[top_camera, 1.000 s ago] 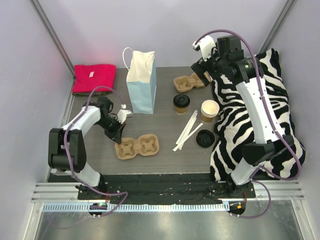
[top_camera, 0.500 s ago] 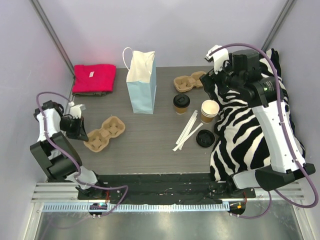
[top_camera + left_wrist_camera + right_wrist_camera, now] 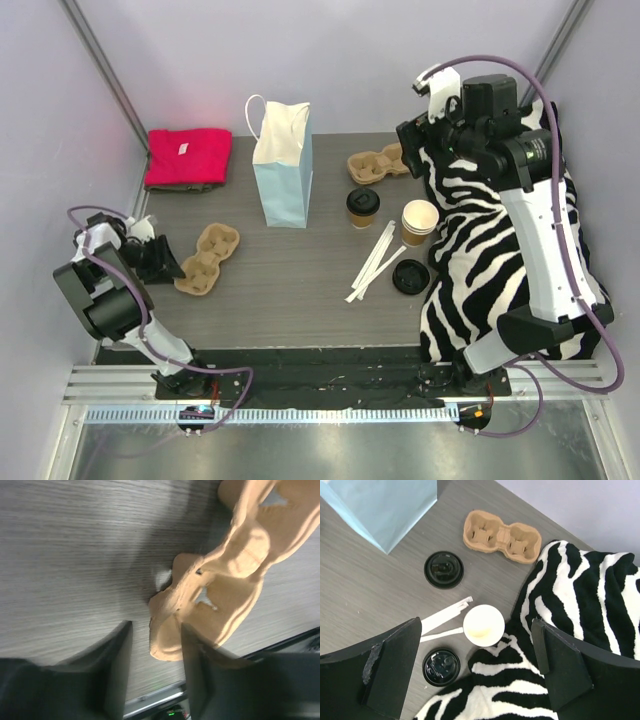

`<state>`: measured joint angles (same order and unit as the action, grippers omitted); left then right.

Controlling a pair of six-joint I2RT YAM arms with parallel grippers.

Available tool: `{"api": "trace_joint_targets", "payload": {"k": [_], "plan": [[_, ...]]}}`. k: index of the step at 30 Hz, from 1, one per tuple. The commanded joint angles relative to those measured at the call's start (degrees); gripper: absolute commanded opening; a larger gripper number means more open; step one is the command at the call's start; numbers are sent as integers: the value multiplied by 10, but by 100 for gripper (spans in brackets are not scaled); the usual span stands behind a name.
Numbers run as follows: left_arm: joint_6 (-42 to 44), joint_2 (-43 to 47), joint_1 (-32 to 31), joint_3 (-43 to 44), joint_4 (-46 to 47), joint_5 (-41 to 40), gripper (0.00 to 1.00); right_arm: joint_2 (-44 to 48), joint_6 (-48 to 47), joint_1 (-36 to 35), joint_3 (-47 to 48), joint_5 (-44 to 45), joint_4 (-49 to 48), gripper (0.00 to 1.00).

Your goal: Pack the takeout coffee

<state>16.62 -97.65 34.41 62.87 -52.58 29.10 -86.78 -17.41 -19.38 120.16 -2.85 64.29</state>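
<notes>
Left gripper (image 3: 155,628) is down at the far left of the table (image 3: 300,320), right by its left edge. Its fingers (image 3: 118,670) stand partly apart, with the end of the near carrier (image 3: 207,260) lying between them. The wrist view shows a sliver of table between one finger and the pulp, so the carrier is bracketed but not pinched. The carrier lies at an angle and runs from the gripper in toward the table's middle.

Right gripper (image 3: 476,625) hangs high over the far right side. Its jaws are spread as wide as they go and hold nothing, and it looks straight down on the cups.

The takeout coffee (image 3: 363,207) stands upright with its black lid on, in the middle back of the table and well apart from both grippers. It is just right of the blue bag (image 3: 283,165), in front of the far carrier (image 3: 378,163) and left of the open cup (image 3: 420,220).

The white stirrers (image 3: 375,262) slant away below the open cup, and a loose lid (image 3: 411,277) lies beside them against the zebra cloth (image 3: 500,280). That cloth covers the whole right edge. A red cloth (image 3: 187,157) fills the back-left corner.

The widest bare room is the front centre of the table, between the near carrier and the stirrers. There is also a bare gap between the bag and the coffee.
</notes>
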Motion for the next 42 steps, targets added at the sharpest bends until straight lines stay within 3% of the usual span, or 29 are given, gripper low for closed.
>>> {"api": "trace_joint_targets", "payload": {"k": [1, 2, 3, 6, 11, 13, 16, 18, 21, 27, 30, 35, 42], "plan": [[5, 39, 23, -6, 10, 57, 63, 13, 39, 0, 37, -1, 28, 100], [17, 57, 26, -9, 4, 66, 71, 18, 36, 0, 34, 1, 29, 100], [27, 73, 25, -12, -2, 77, 88, 20, 35, 0, 30, 3, 30, 100], [48, 140, 24, -28, -5, 98, 96, 28, 44, 0, 24, 9, 20, 100], [92, 289, 23, -5, -9, 139, 100, 13, 67, 0, 59, -23, 7, 100], [112, 336, 21, 21, -14, 210, 100, 12, 75, 0, 74, -31, 7, 100], [93, 423, -34, 68, 30, 243, 100, 18, 96, 0, 74, -35, 0, 100], [88, 437, -74, 108, 57, 250, 100, 23, 106, 0, 67, -58, -9, 100], [94, 424, -233, 154, 89, 177, 100, 15, 109, 0, 76, -69, -14, 100], [139, 288, -442, 248, 87, 28, 92, 0, 108, 0, 79, -60, -15, 100], [183, 237, -515, 273, 101, -45, 89, -10, 112, 1, 66, -58, -15, 100], [235, 178, -564, 278, 152, -121, 84, -34, 120, 4, 83, -73, -13, 100], [277, 120, -570, 272, 195, -142, 80, -54, 123, 7, 93, -78, -12, 100]]}}
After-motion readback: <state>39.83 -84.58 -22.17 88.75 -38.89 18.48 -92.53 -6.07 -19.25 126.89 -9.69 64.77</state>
